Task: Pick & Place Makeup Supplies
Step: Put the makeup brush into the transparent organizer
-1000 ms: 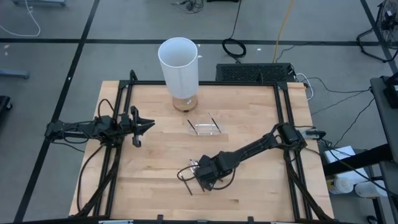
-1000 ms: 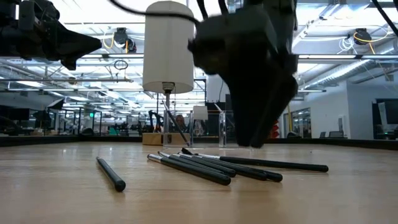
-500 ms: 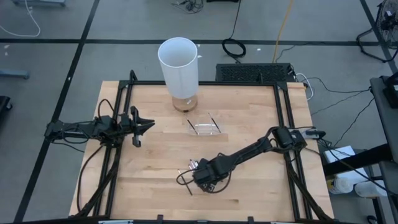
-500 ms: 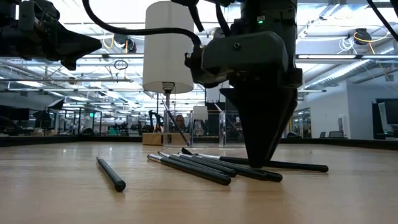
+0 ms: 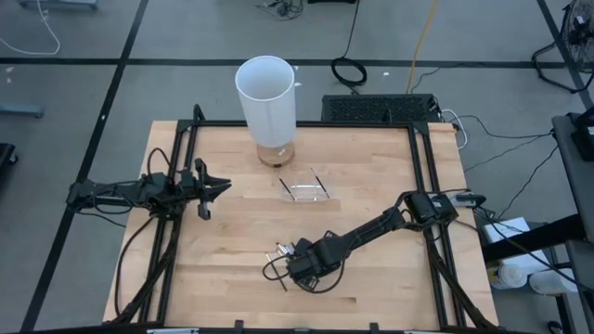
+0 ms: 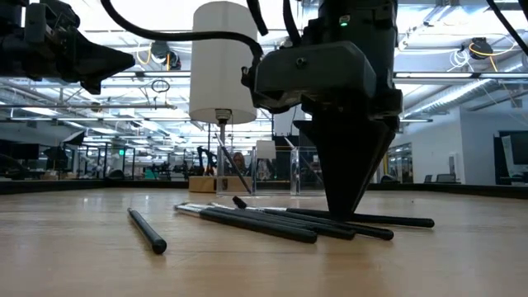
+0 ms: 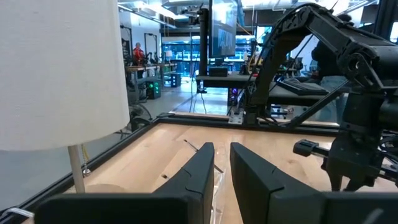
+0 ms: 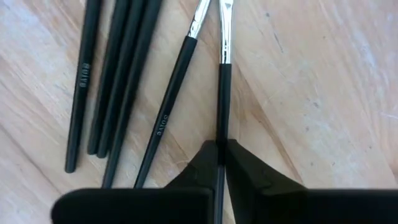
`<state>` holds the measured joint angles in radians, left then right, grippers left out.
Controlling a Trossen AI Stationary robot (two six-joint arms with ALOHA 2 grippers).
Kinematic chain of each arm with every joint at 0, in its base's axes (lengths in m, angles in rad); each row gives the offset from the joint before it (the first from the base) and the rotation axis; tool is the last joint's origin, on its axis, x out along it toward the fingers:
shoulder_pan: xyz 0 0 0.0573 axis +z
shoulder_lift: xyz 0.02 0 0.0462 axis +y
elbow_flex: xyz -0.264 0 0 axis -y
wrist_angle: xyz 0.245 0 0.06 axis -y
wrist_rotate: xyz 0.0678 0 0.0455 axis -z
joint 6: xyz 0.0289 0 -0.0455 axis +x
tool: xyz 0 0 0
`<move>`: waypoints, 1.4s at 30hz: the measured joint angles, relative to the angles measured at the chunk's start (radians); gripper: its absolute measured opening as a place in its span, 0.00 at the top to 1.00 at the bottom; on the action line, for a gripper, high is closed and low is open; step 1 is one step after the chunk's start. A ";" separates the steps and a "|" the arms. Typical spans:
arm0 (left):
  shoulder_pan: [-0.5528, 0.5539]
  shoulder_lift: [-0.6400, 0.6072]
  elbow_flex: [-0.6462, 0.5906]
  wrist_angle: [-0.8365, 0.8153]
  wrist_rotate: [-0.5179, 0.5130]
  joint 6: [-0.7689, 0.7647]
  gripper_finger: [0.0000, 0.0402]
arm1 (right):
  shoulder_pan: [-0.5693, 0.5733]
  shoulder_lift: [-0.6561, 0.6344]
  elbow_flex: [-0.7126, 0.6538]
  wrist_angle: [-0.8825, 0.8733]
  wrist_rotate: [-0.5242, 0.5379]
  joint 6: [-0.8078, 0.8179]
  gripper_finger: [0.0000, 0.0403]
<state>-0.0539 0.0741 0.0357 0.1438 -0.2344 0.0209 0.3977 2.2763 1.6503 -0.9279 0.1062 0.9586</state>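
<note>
- Left claw [image 5: 219,188] hovers left of the clear tray [image 5: 306,191], fingers slightly apart, holding nothing.
- White cylinder [image 5: 267,107] stands just behind the tray.
- Right claw [image 5: 290,267] is down on the bench [image 5: 371,167] in front of the tray, pinching one thin black brush [image 8: 222,93].
- Other brushes [image 6: 272,221] lie beside it; one stick [image 6: 147,230] lies apart.

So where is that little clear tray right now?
From above, the clear tray sits mid-table, just in front of the tall white cylinder, with the right claw and brushes nearer the front edge.
</note>
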 joint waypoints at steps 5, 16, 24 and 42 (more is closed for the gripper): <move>0.000 0.000 0.000 0.000 0.000 0.000 0.84 | 0.000 -0.046 -0.002 -0.014 0.061 0.009 0.99; 0.000 0.000 0.000 0.004 0.000 0.001 0.84 | -0.001 -0.293 -0.016 -0.099 0.373 0.058 1.00; 0.000 0.000 0.000 0.019 -0.002 0.023 0.84 | 0.023 -0.480 -0.088 0.080 0.792 -0.015 1.00; 0.000 0.000 0.000 0.033 -0.003 0.125 0.84 | -0.134 -0.613 -0.932 1.945 0.775 -0.986 1.00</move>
<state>-0.0536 0.0738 0.0357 0.1772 -0.2379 0.1455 0.2633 1.6636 0.7184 1.0168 0.8815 -0.0270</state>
